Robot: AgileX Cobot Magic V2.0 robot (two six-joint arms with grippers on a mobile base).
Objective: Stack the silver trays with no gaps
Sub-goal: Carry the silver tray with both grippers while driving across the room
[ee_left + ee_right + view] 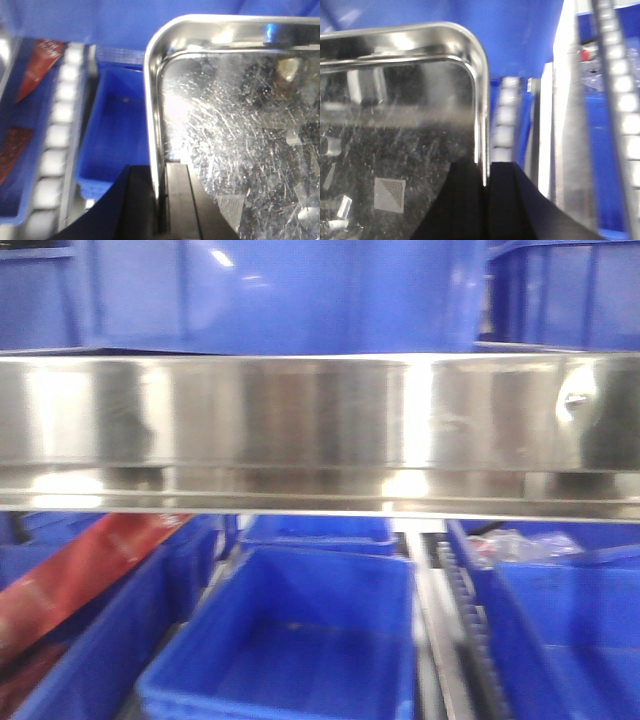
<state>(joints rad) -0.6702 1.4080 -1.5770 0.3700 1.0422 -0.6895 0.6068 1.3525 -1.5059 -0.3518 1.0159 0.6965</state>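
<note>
L gripper [160, 197] is clamped on the tray's [240, 125] left rim, one black finger [137, 205] outside, the other inside on the scratched floor. R gripper [486, 195] pinches the right rim the same way, near a rounded corner. Tray spans btwn the two, shiny, with a rolled edge. Under its left side: blue bin [120, 135], then a roller track [55, 145] w/ white rollers, then red packets [42, 65] in another bin. More rollers [502, 120] off the right side. Front cam: steel rail [320, 420] w/ screw [575, 398] crosses the view, blue bins [290, 640] above & below it, red packet [70, 580] at lower left.
</note>
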